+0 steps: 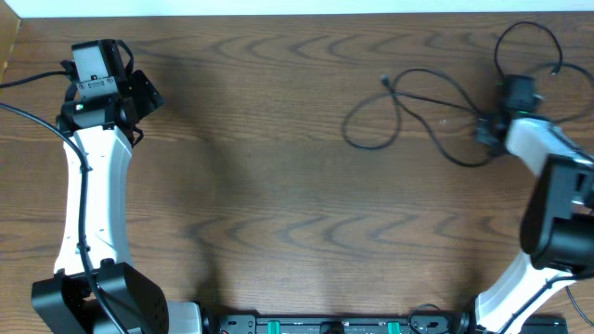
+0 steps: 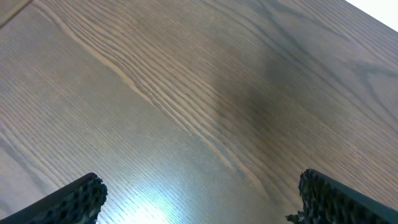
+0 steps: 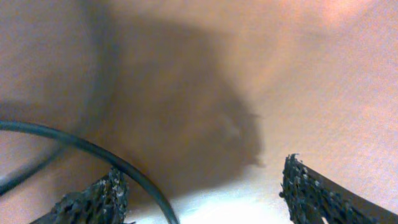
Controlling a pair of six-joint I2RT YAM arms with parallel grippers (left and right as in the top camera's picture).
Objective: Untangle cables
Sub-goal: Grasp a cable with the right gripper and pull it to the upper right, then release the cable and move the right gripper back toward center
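Note:
The cables (image 1: 408, 102) are thin black cords lying in loose loops on the wooden table at the far right, with a small plug end (image 1: 385, 82) and another loop (image 1: 529, 42) near the back edge. My right gripper (image 1: 497, 116) is down among them. In the right wrist view it (image 3: 202, 196) is open, and one black cord (image 3: 93, 149) curves across the table just inside the left fingertip (image 3: 99, 199), untouched by the other. My left gripper (image 1: 139, 93) is at the far left, open (image 2: 202, 199) over bare wood, far from the cords.
The table's back edge runs just behind the cords and a corner shows at the far left (image 1: 11, 42). Thicker black arm wires trail beside the left arm (image 1: 37, 121). The arm bases stand at the front edge (image 1: 325, 325).

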